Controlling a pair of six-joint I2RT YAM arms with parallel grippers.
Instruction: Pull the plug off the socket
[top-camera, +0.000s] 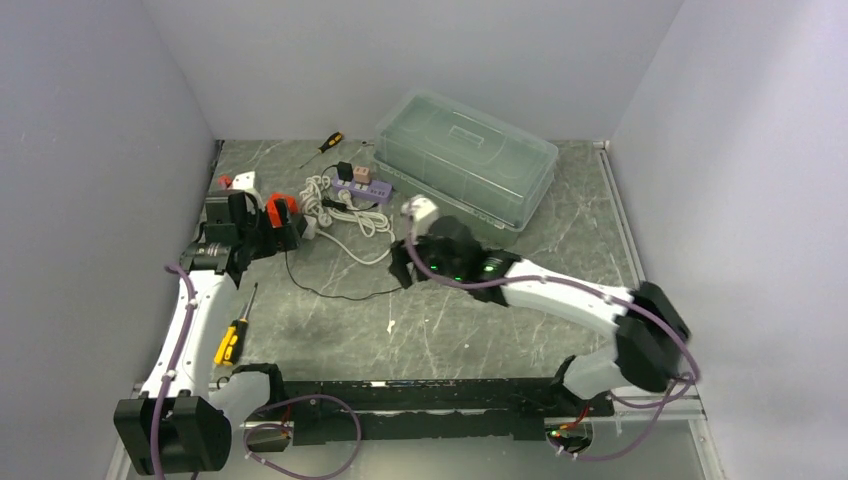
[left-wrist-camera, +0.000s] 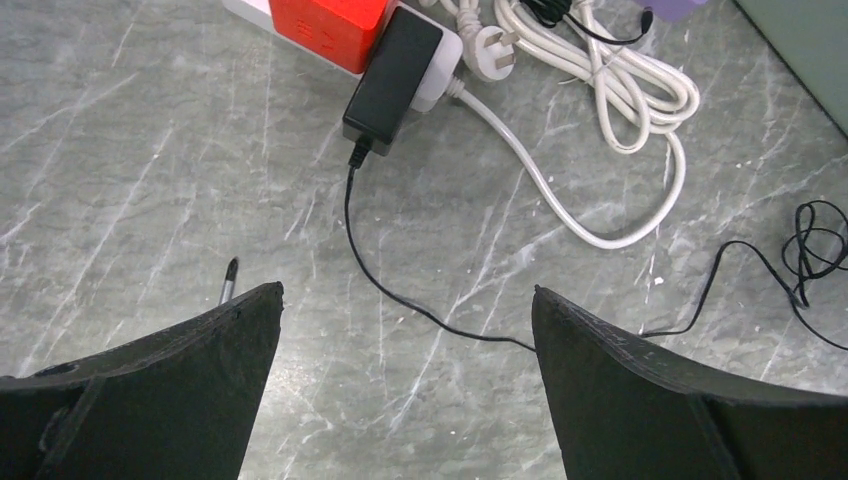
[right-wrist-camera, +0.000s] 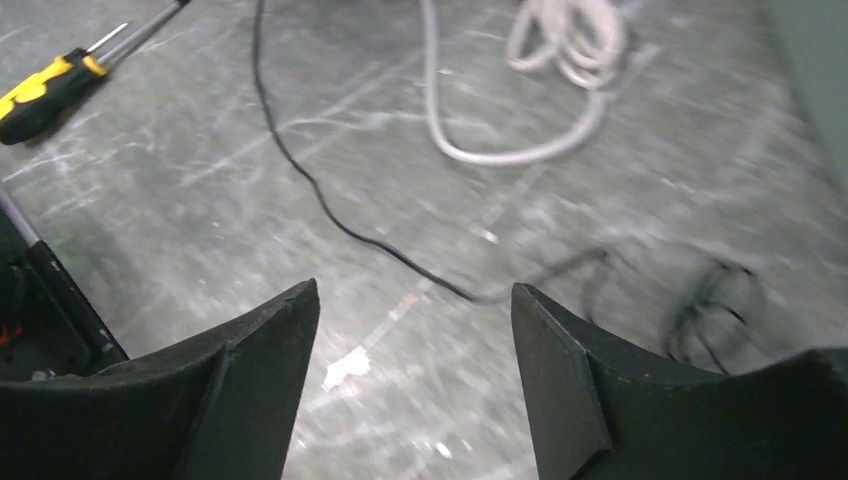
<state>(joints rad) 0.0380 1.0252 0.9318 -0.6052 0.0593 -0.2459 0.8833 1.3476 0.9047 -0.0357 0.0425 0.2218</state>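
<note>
Found the plug (left-wrist-camera: 393, 75), a black adapter, seated in the end of a white socket (left-wrist-camera: 447, 60) at the top of the left wrist view, just beside a red block (left-wrist-camera: 325, 25). Traced its thin black wire (left-wrist-camera: 400, 285) down across the grey table (left-wrist-camera: 150, 180), between the left jaws and off to the right into a loose tangle. Saw the left gripper (left-wrist-camera: 405, 295) spread wide, holding nothing, poised over the wire and short of the plug. Noted a white cable (left-wrist-camera: 600, 90) coiled to the right of the socket, with a white plug (left-wrist-camera: 490, 55) lying loose next to the adapter, and a thin metal tip (left-wrist-camera: 229, 280) on the table near the left-hand finger. From above, placed the left gripper at the far left of the table, close to the red block, and the right gripper (top-camera: 405, 265) nearer the middle, well apart from the socket. Found the right jaws parted as well, nothing between them, above bare table and the black wire in a blurred wrist view. Spotted a yellow screwdriver (top-camera: 233, 335) beside the left arm, a purple strip (top-camera: 362, 188) behind the white cable, a clear lidded box (top-camera: 465, 160) at the back right, and an orange screwdriver (top-camera: 325, 145) near the back wall.
</note>
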